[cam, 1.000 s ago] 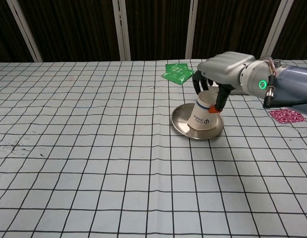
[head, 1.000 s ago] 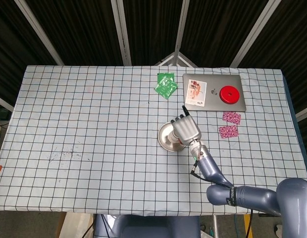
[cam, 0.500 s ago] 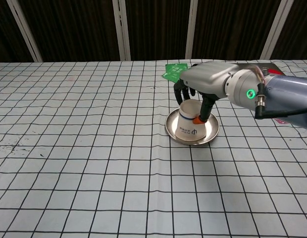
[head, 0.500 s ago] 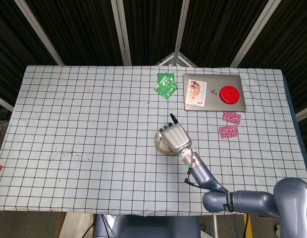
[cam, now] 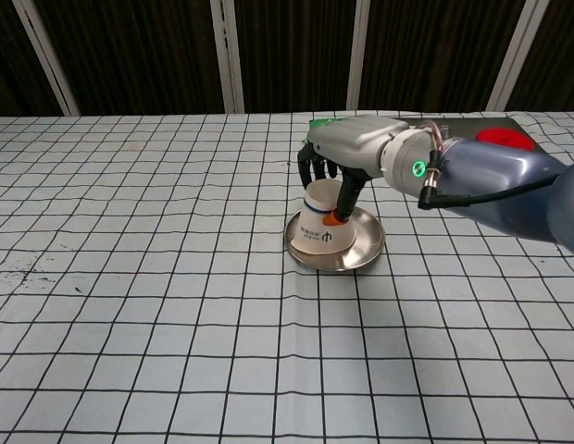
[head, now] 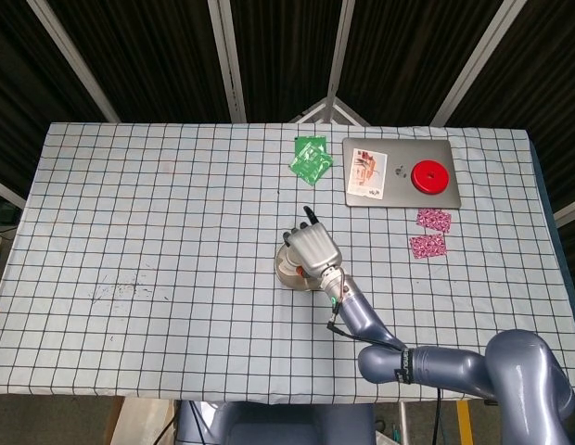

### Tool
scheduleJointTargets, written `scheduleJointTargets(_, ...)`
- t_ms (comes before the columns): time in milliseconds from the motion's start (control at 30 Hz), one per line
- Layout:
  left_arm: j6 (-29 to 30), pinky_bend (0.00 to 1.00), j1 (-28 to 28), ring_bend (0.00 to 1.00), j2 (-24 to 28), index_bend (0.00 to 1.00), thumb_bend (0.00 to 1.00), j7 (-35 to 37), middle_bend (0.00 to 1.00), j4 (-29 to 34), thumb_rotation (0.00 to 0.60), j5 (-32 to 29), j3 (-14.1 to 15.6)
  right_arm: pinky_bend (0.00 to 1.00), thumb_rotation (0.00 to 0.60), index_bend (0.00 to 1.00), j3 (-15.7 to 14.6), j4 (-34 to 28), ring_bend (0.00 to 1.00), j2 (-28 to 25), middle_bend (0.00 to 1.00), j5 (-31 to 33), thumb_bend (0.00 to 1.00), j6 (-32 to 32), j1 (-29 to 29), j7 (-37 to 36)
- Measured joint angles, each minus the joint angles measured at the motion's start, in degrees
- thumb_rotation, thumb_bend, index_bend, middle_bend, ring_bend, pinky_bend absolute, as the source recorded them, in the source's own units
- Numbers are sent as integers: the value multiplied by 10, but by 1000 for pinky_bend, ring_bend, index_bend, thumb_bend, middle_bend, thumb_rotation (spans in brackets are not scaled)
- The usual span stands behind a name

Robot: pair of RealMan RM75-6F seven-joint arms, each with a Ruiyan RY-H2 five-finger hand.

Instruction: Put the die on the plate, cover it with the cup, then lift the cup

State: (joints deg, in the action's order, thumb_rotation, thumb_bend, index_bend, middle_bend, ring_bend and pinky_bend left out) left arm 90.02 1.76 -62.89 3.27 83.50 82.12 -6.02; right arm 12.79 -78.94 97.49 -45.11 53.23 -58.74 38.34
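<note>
Chest view: the inverted white paper cup (cam: 324, 225) stands tilted on the round steel plate (cam: 366, 252), concealing whatever lies beneath; the die is not visible. The right hand (cam: 347, 153) grips the cup from above, fingers (cam: 313, 167) wrapped around its base. Versus 1.0 s ago, plate, cup and hand have shifted left across the checked surface (cam: 130, 305).

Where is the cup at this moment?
The cup sits upside down on the metal plate near the table's middle in the chest view, gripped from above by the right hand.
</note>
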Motion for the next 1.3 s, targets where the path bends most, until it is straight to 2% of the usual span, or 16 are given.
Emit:
scheduleJointTargets(167,-2,0,2,0,-2,255,286,-5,0,0,600,-1,-1,0,600,574,-1,33,351,2,586,-20,422,-2,5,-22)
scheduleJointTargets(367,-4,0,3,0,-3,255,286,-9,0,1,600,-2,-1,0,600,582,-11,40,354,-14,586,-38,424,-1,20,-39)
scheduleJointTargets(900,-5,0,5,0,-6,255,286,-20,0,5,600,2,1,0,600,583,-40,-18,361,-50,586,-72,429,-3,53,-62)
scheduleJointTargets(1100,-4,0,5,0,-6,256,286,-18,0,5,600,3,1,0,600,583,-31,-30,361,-39,586,-75,429,-10,48,-72)
scheduleJointTargets(1300,-4,0,5,0,-5,256,286,-16,0,4,600,2,0,0,600,583,-17,-6,362,-18,586,-75,443,-16,37,-79)
